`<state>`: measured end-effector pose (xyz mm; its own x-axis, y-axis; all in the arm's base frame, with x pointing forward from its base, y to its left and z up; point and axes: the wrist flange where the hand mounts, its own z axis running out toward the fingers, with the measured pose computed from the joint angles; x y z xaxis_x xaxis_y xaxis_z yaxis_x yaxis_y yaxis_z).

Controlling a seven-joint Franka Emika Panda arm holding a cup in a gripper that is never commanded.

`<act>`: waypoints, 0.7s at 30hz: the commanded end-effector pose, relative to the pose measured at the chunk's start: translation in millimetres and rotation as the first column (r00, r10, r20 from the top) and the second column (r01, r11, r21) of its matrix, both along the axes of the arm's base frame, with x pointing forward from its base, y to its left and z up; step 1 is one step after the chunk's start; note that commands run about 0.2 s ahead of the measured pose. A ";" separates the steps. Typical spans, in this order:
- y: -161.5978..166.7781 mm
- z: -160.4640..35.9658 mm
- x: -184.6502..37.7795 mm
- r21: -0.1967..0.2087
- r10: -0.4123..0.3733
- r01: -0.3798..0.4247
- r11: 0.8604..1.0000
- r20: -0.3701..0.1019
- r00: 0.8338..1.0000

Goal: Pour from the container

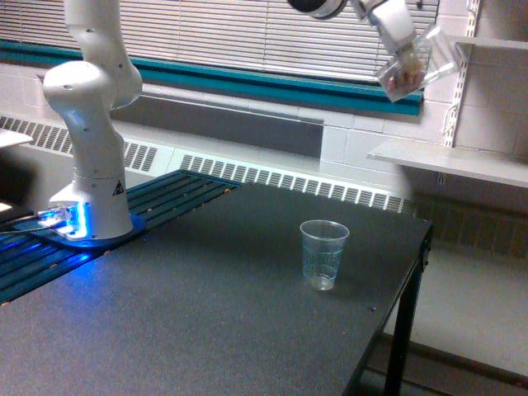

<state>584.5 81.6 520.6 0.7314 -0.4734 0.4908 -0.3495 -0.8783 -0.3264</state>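
High at the exterior view's upper right, my gripper (pixel 406 58) is shut on the container (pixel 406 73), a small clear cup with brownish-red and tan bits inside, held tilted. It hangs well above the table and to the right of the ribbed cup. That clear ribbed plastic cup (pixel 323 254) stands upright on the dark table (pixel 190 305), near its right edge, and looks to hold nothing.
The arm's white base (pixel 89 157) stands at the exterior view's left on a blue-lit mount. A white shelf (pixel 450 161) juts out at the right behind the table. The table's right edge (pixel 417 256) drops off just beyond the ribbed cup. Window blinds fill the back wall.
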 end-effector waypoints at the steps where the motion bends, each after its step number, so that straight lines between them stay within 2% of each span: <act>1: 5.5 -23.3 -18.6 -0.023 0.067 -0.067 0.997 -0.022 0.998; 12: -9.7 -81.7 -51.1 0.006 0.059 -0.059 0.998 -0.121 0.991; 21: -26.9 -111.0 -71.7 0.006 0.053 -0.053 0.999 -0.194 0.980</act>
<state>521.0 66.8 411.8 0.8232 -0.4597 0.3333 -0.3823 -0.8827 -0.2732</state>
